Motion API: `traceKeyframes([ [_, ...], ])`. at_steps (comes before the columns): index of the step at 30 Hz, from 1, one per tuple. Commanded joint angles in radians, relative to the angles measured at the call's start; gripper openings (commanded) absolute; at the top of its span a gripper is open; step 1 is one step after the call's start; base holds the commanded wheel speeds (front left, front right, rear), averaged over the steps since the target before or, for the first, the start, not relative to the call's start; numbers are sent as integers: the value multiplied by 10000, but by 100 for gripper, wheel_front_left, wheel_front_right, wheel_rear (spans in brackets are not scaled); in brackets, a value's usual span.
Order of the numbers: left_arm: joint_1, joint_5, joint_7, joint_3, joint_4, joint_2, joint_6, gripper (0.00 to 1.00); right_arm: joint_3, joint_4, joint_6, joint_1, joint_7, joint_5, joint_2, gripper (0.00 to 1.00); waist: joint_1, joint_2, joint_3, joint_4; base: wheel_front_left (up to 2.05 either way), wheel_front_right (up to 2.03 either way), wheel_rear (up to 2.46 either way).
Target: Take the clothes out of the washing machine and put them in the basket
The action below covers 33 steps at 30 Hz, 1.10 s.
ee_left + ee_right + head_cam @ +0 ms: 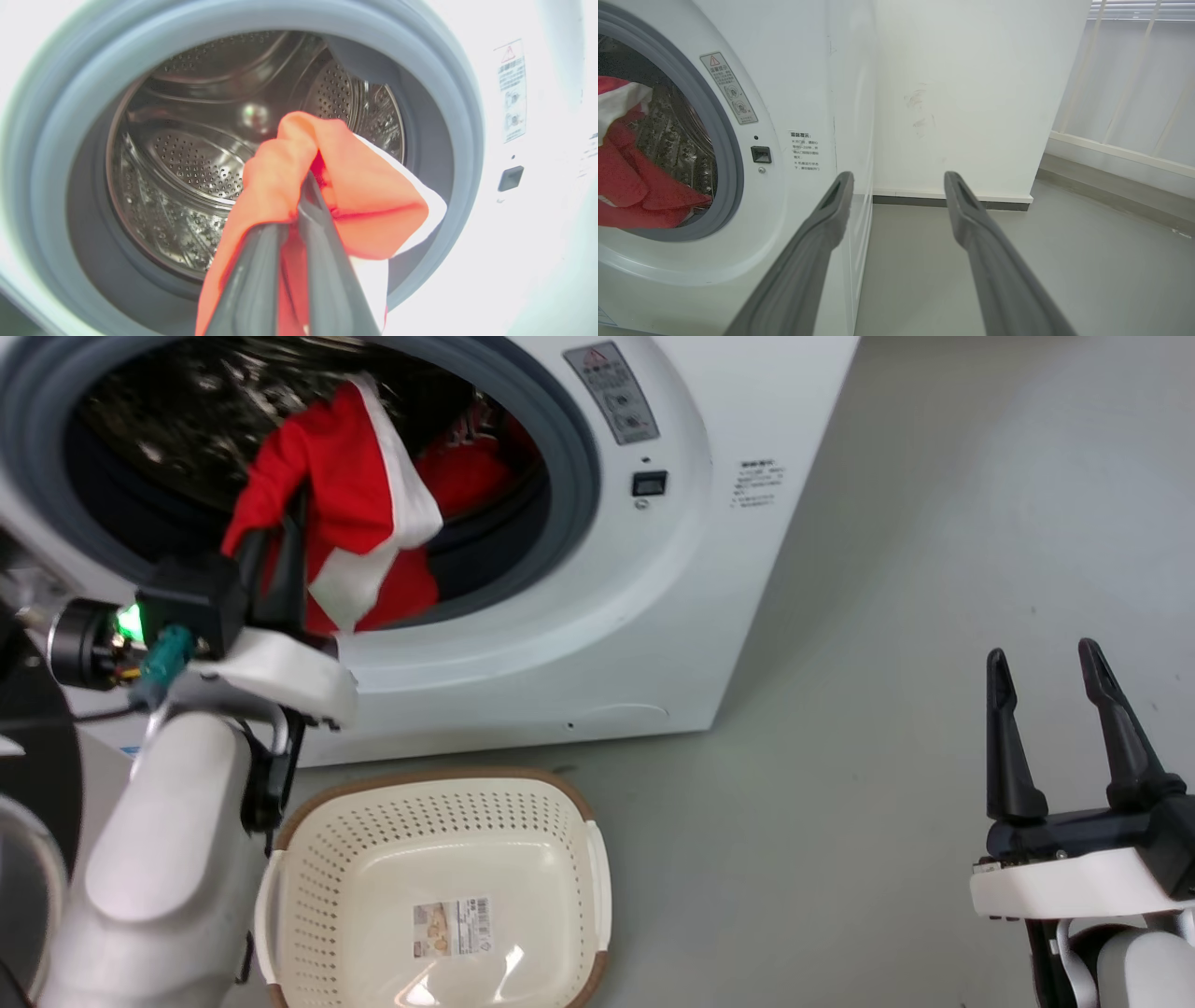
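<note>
A white front-loading washing machine (672, 616) is standing on a grey floor (887, 756), its grey-gasketed porthole showing the perforated steel drum (187, 158). Just in front of it, the cream perforated basket (327, 859) with a brown rim is sitting on the floor, a label (453, 927) showing on its base. The clothes (345, 485), bright red fabric with a broad white band, are hanging at the mouth of the porthole and draping over the lower gasket lip, while more red fabric is lying deeper in the drum. The left gripper (277, 523) is pinching a bunched red fold between its 2 dark fingers, just at the porthole. The right gripper (1044, 653) is hovering well to the machine's side over bare floor, its 2 fingers spread apart and gripping nothing.
</note>
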Motion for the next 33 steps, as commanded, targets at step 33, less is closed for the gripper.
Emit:
traceKeyframes([
  [33,2482,-128,109,-1058,2604,-1062,-783,0,-218,-386,-9,-300,-19,-481,-2,100,3,-1,1698,854,0,0,0],
])
